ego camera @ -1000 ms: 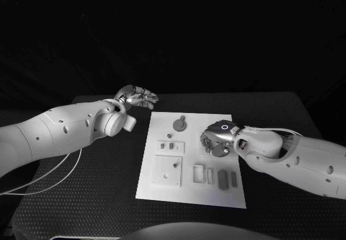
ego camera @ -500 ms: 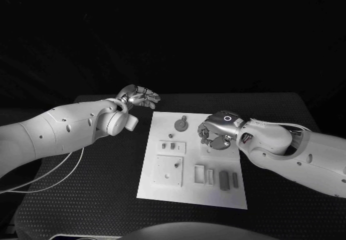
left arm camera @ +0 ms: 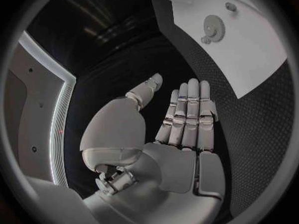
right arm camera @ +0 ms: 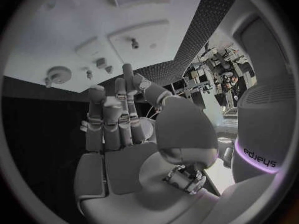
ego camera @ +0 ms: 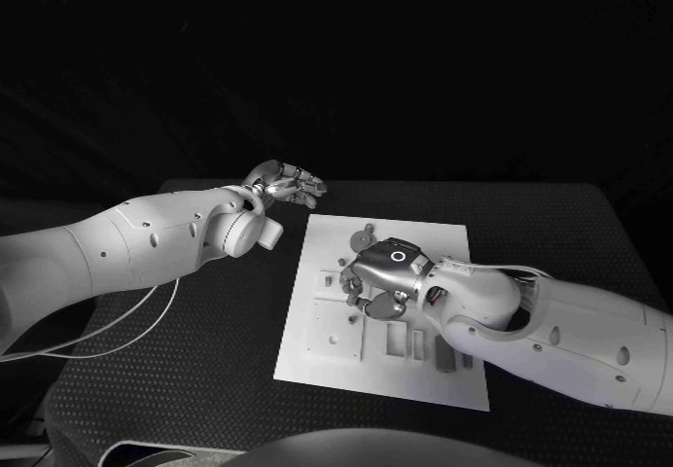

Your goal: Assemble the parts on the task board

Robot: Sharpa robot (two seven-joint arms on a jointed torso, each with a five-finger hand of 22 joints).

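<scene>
Task board (ego camera: 421, 375) lies mid-frame on the black counter (ego camera: 210, 321), long axis running top to bottom, slightly tilted. Right robot hand (ego camera: 376, 284) hovers over its centre, fingers loosely curled, most likely holding a part, hiding several parts. Gear part (ego camera: 359, 239) sits near the top edge. Left robot hand (ego camera: 288, 182), upper left off the board, is spread and empty.
</scene>
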